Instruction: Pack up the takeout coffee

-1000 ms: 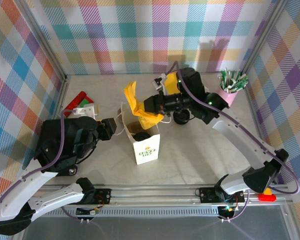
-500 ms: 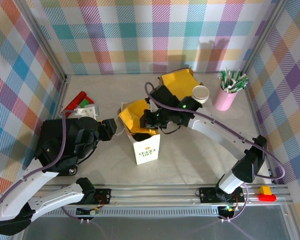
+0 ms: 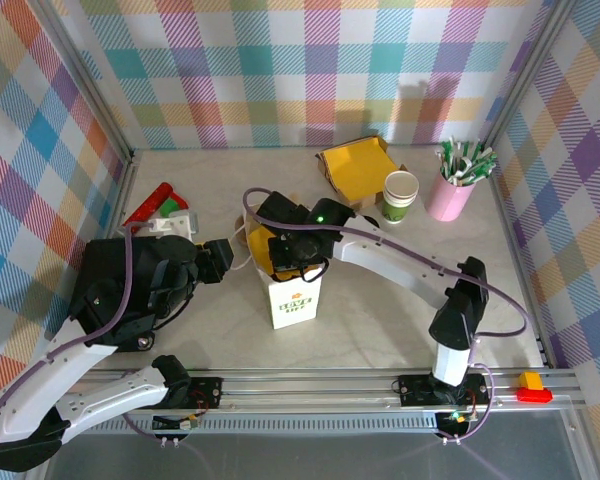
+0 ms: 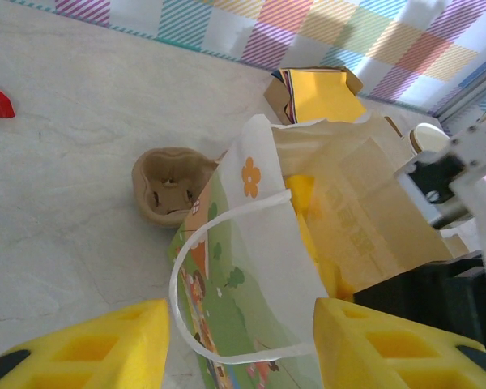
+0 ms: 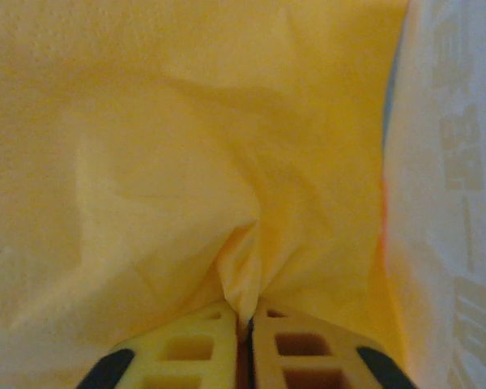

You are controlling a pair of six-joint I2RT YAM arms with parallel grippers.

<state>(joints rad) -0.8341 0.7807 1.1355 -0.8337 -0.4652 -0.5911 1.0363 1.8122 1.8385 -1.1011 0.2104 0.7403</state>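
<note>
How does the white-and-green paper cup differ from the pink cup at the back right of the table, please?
The paper cup is white above a green band; the pink cup is plain pink. The paper cup is open with nothing sticking out; the pink cup holds green-white sticks. The paper cup stands left of the pink cup, nearer the yellow napkin box. Both stand upright.

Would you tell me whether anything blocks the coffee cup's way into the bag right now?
Yes. The right claw is down inside the bag, pinching a yellow napkin, so claw and napkin take up its mouth. The cup stands apart, to the bag's right, beside the pink cup.
</note>
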